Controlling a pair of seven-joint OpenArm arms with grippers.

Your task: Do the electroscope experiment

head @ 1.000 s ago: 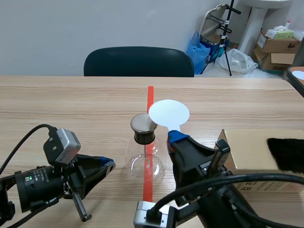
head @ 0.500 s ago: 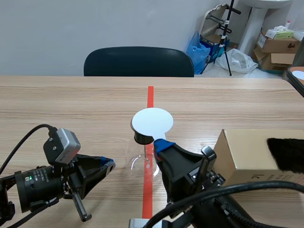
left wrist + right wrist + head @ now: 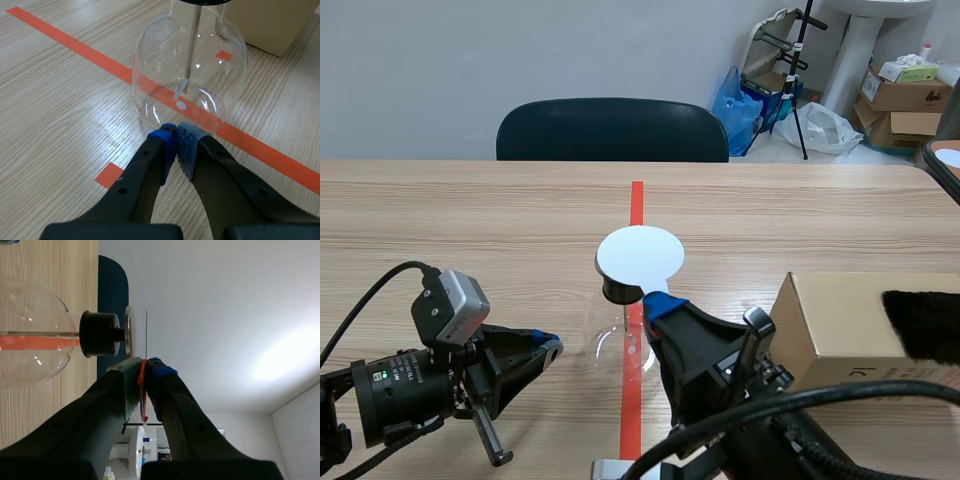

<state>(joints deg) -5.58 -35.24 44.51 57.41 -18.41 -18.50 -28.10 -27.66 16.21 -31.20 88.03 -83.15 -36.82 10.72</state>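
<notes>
White disc (image 3: 640, 255), pinched in the right gripper (image 3: 144, 371), just swung over the metal cap (image 3: 129, 331) ahead, so charging's probably next; left gripper (image 3: 176, 142) sits pressed together.

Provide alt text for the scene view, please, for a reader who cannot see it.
The right gripper holds a white disc over the stoppered top of a glass flask on a wooden table. The left gripper lies shut beside the flask, and a cardboard box stands nearby.

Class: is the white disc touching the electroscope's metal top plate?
Apart. The right wrist view shows the white disc edge-on, with a clear gap before the metal top plate.
</notes>
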